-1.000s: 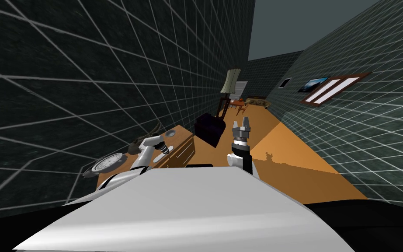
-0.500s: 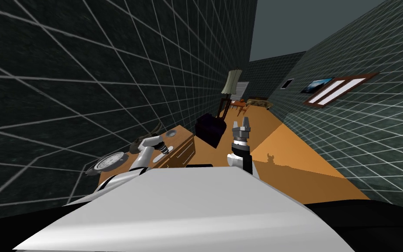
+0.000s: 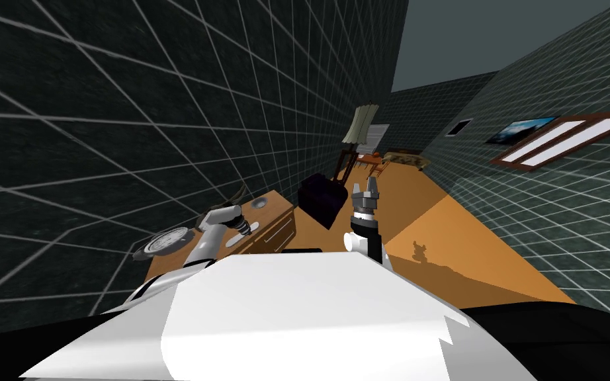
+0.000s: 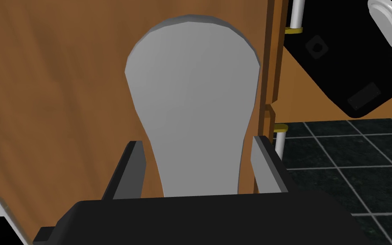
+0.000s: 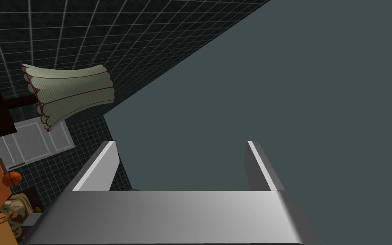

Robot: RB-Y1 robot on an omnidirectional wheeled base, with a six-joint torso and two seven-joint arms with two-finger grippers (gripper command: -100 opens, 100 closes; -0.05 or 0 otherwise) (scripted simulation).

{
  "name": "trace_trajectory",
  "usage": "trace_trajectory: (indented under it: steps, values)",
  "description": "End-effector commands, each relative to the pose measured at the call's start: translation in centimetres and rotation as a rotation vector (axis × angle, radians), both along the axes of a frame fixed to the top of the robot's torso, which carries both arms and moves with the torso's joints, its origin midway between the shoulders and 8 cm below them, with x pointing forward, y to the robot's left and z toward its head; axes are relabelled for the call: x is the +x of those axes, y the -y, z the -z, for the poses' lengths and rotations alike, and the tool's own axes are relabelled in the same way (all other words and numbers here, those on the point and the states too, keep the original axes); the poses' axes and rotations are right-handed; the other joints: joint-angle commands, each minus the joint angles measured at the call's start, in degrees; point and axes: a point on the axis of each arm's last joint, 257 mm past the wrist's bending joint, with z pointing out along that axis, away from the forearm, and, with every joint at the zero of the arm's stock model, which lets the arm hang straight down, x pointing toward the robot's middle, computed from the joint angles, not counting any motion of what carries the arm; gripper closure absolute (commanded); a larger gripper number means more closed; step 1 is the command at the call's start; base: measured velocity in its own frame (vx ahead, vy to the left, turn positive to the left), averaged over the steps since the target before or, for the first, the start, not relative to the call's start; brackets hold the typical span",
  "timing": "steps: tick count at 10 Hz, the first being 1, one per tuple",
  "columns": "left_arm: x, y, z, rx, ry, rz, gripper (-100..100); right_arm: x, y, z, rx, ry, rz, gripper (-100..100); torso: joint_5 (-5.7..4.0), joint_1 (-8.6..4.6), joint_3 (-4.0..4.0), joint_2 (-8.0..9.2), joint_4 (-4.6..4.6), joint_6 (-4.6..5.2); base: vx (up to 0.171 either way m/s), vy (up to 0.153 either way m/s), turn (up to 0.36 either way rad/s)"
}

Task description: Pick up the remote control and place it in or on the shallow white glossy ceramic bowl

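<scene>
A light grey remote control (image 4: 193,98), wide and rounded at its far end, lies flat on the brown wooden dresser top (image 4: 55,85). Its narrow end sits between the fingers of my left gripper (image 4: 197,166), which is open, with a thin gap on each side. In the head view my left gripper (image 3: 244,227) hangs low over the dresser (image 3: 272,221). A small round pale dish (image 3: 258,203) rests at the dresser's far end. My right gripper (image 3: 367,187) is raised over the floor, open and empty (image 5: 182,166).
A round rimmed grey disc (image 3: 165,241) lies at the dresser's near end. A dark armchair (image 3: 321,195) stands just past the dresser, with a floor lamp (image 3: 362,126) behind it. The dark tiled wall runs close along the dresser's left. Orange floor (image 3: 429,218) opens to the right.
The head view has swung and rolled a little. My left hand has edged slightly toward the wall over the dresser. The right arm holds its pose.
</scene>
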Motion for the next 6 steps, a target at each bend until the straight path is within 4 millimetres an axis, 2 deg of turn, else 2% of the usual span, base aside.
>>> trace_trajectory:
  steps: [1,3,4,5,6]
  values:
    - [-0.6,-0.3,-0.4,0.000,-0.001,0.024,100,0.0,0.0,0.0,0.000,0.000,0.000,0,0.00,0.00,0.00,0.00,0.00,0.00,0.078,-0.082,0.116]
    - [-0.7,-0.4,-0.4,0.001,0.000,0.026,100,0.0,0.0,0.0,0.000,0.000,0.000,0,0.01,0.00,0.07,0.14,0.02,0.04,0.044,-0.052,0.065]
    - [-0.7,-0.4,-0.5,0.000,-0.001,0.030,0,0.0,0.0,0.0,0.000,0.000,0.000,0,0.04,0.13,0.13,0.24,0.04,0.07,0.005,-0.007,-0.005]
    - [2.4,-1.3,-3.5,0.029,0.069,0.044,100,0.0,0.0,0.0,0.000,0.000,0.000,0,0.06,0.23,0.17,0.32,0.06,0.06,-0.082,-0.100,-0.007]
    - [2.5,-1.3,-3.6,0.029,0.070,0.045,100,0.0,0.0,0.0,0.000,0.000,0.000,0,-0.07,-0.07,0.33,0.53,0.19,0.15,-0.114,-0.101,-0.023]
